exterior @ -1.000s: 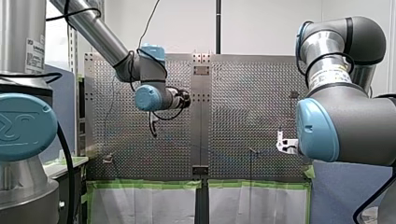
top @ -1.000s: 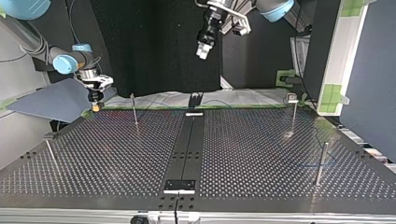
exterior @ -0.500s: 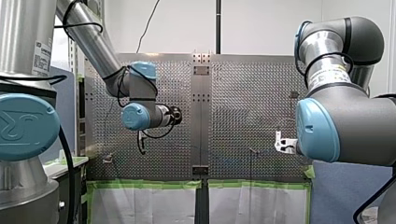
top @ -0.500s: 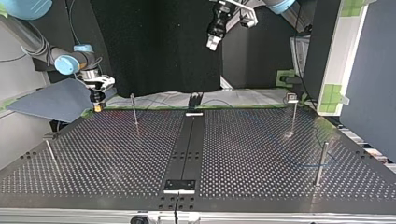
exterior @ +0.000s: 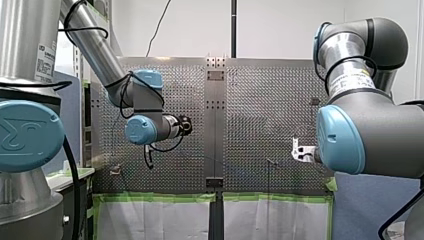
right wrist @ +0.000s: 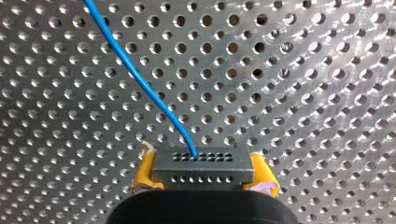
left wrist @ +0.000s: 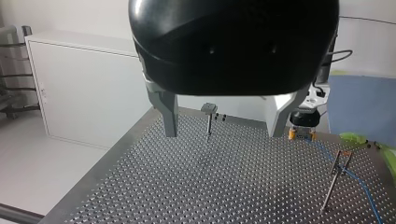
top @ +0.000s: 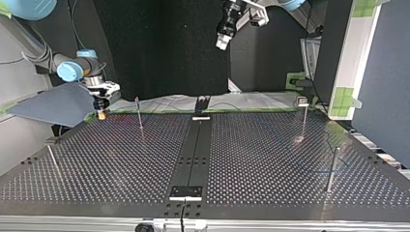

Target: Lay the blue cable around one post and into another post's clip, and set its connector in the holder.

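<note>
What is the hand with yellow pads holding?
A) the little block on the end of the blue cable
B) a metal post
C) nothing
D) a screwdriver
A: the right wrist view shows my right hand shut on the connector, with the blue cable running out of it.

A thin blue cable [right wrist: 140,79] is seen entering a dark grey connector [right wrist: 201,161], which is clamped between the right gripper [right wrist: 201,175]'s yellow pads [right wrist: 144,170].
</note>
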